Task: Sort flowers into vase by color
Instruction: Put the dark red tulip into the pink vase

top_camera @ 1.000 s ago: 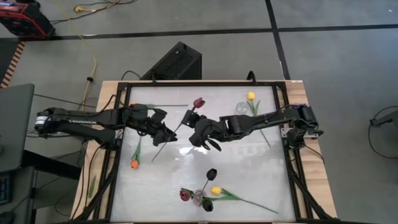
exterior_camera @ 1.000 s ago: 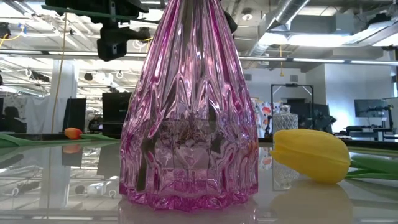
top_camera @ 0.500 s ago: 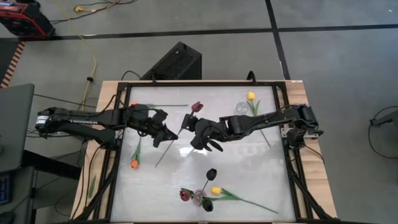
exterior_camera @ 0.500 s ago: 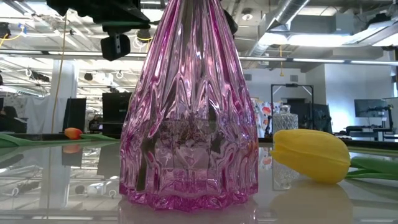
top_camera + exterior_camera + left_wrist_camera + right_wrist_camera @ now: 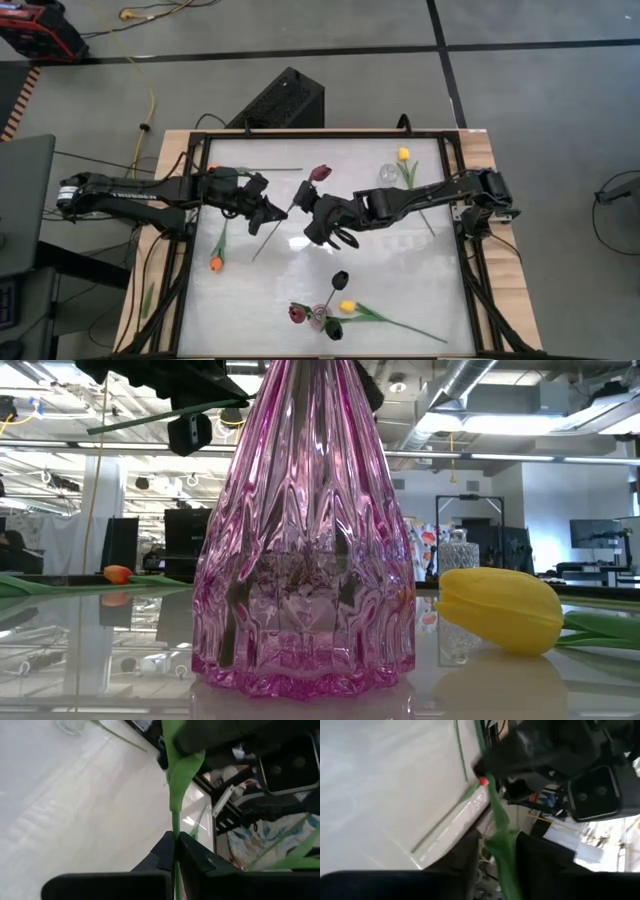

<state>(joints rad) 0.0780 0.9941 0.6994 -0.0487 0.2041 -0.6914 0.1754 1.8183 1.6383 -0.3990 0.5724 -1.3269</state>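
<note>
Fingers of the left gripper [image 5: 272,212] pinch the thin green stem of the dark red artificial tulip [image 5: 320,173] above mid-tabletop; the stem runs diagonally through the right gripper [image 5: 330,237], whose fingers stand parted around it.

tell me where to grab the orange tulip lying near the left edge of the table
Take the orange tulip by its thin green stem, partway up from the head, coming straight down from above. It lies flat on the table, head toward the near edge, so the fingers should straddle the stem crosswise; the soft head would likely crush.
</note>
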